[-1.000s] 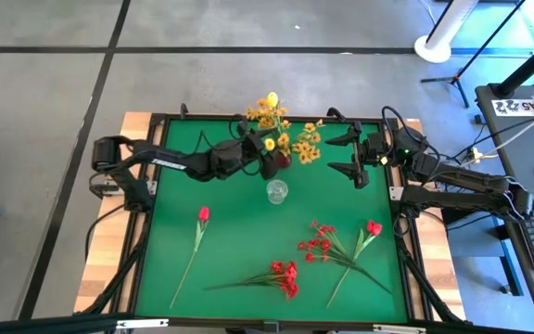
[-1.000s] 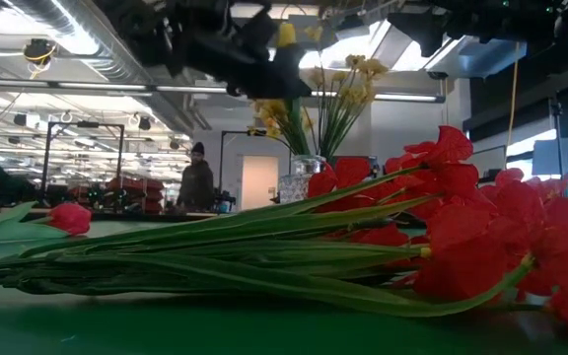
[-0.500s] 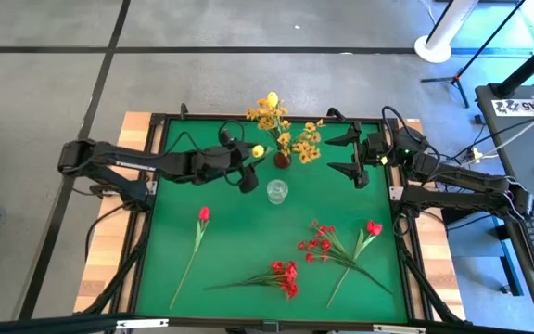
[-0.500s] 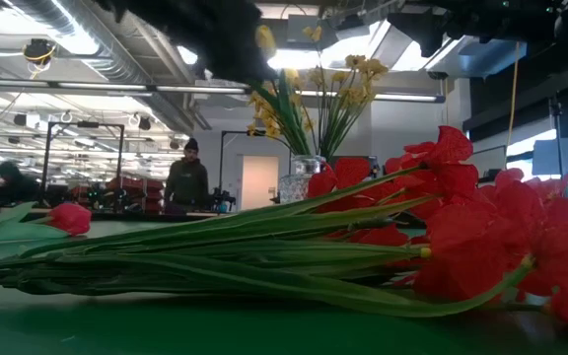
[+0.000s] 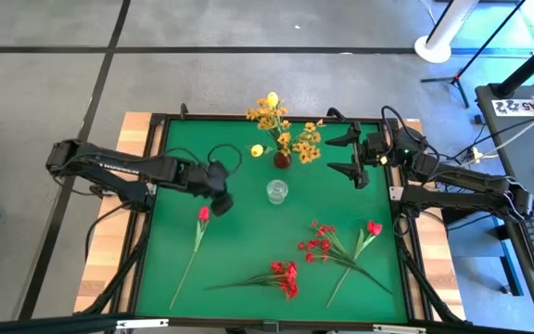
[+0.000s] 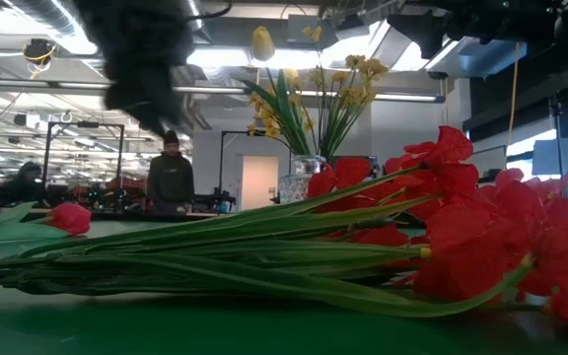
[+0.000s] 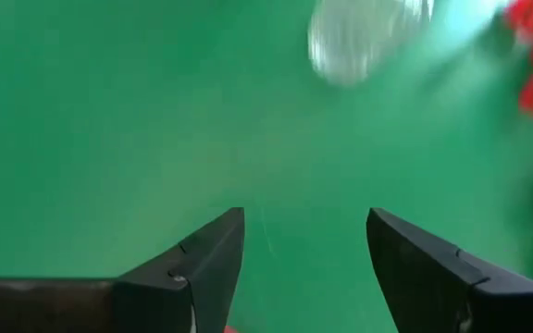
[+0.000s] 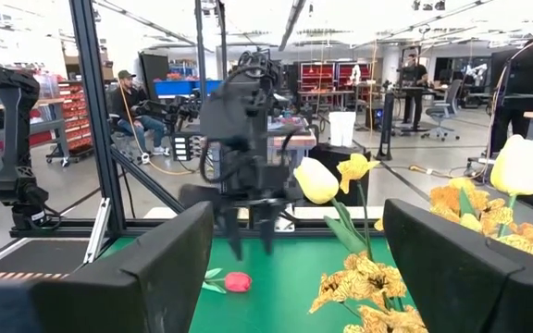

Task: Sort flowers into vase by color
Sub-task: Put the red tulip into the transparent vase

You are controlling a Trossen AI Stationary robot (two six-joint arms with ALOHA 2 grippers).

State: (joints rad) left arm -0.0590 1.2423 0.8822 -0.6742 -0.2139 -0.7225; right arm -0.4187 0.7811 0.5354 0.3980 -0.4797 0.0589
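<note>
A dark vase [image 5: 282, 160] at the far middle holds yellow-orange sprays [image 5: 297, 142] and yellow tulips [image 5: 272, 98]; one yellow tulip [image 5: 257, 150] leans out to its left. A clear glass vase [image 5: 277, 191] stands just nearer. Red flowers lie flat on the green mat: a single tulip [image 5: 203, 213], a cluster [image 5: 286, 276], small blossoms [image 5: 318, 244] and another tulip [image 5: 373, 227]. My left gripper [image 5: 221, 200] hangs open, tipped down, just right of the single tulip's head, with bare mat between its fingers [image 7: 202, 268]. My right gripper [image 5: 355, 158] waits open at the far right.
The black frame [image 5: 156, 121] runs around the green mat [image 5: 239, 241]. In the low view the red blooms and stems [image 6: 442, 227] fill the foreground. People [image 8: 130, 92] stand in the room beyond the table. Bare mat lies between the glass vase and the left tulip.
My left gripper has drawn back from the dark vase toward the table's left and near edges, tipping down and rolling as it went, its fingers still apart. The leaning yellow tulip has stayed in the vase. It now hovers by the single red tulip's head.
</note>
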